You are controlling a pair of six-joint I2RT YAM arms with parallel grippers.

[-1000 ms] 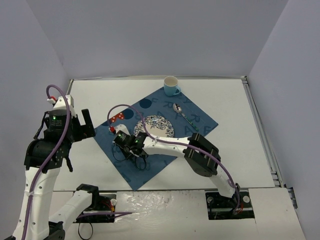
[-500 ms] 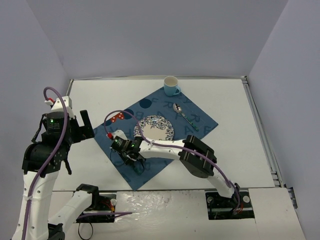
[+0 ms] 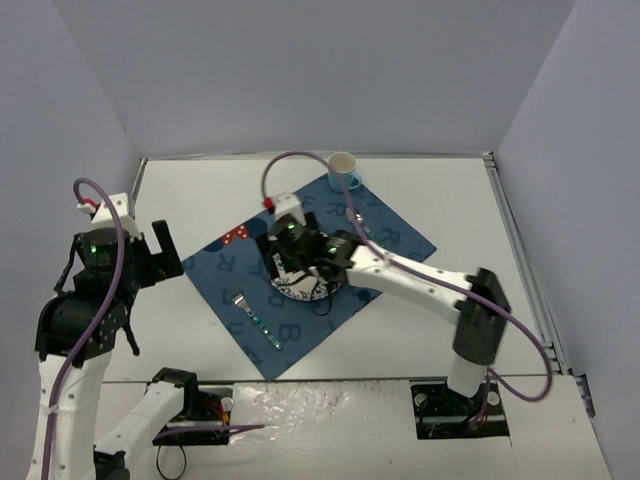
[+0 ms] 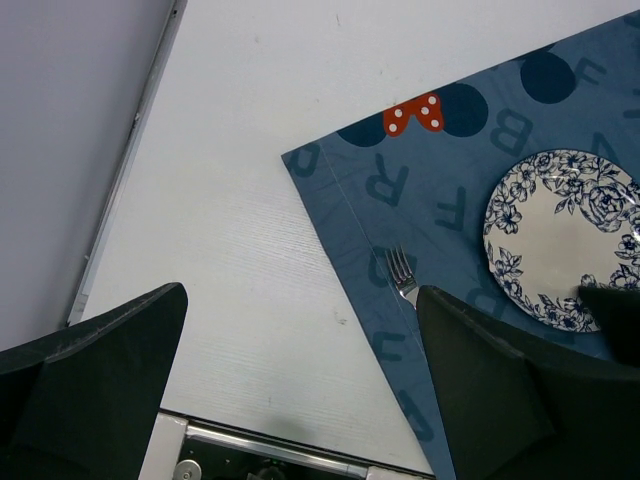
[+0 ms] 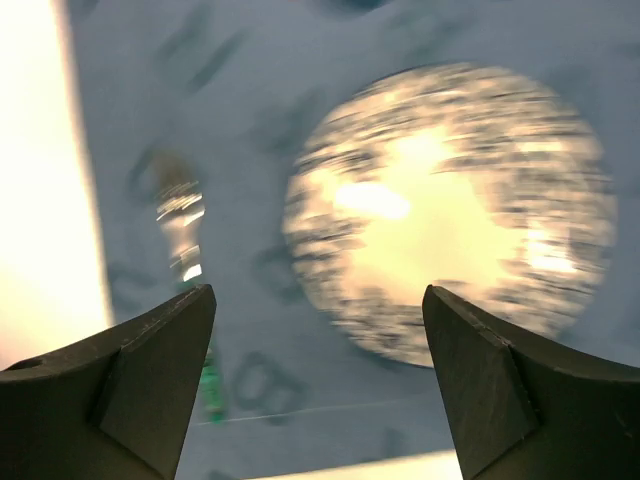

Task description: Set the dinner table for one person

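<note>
The white dinner table (image 3: 460, 200) carries a blue lettered placemat (image 3: 228, 268). On the mat sits a blue-patterned plate (image 4: 560, 235), partly hidden under my right arm in the top view. Left of the plate, a fork (image 3: 252, 312) with a green handle lies free on the mat. It also shows as the fork (image 4: 400, 270) and, blurred, as the fork (image 5: 180, 220). My right gripper (image 5: 318, 295) hangs open and empty above the plate's (image 5: 450, 210) left part. Off the mat's left edge, my left gripper (image 4: 300, 292) is open and empty above the bare table.
A light blue cup (image 3: 343, 170) stands at the mat's far corner. A spoon (image 3: 358, 218) lies on the mat right of the plate, partly behind my right arm. A metal rail runs along the table's left edge (image 4: 130, 170).
My right gripper has opened and let go of the fork on the mat's left part, then risen and swung right over the plate. The left arm has drifted slightly left.
</note>
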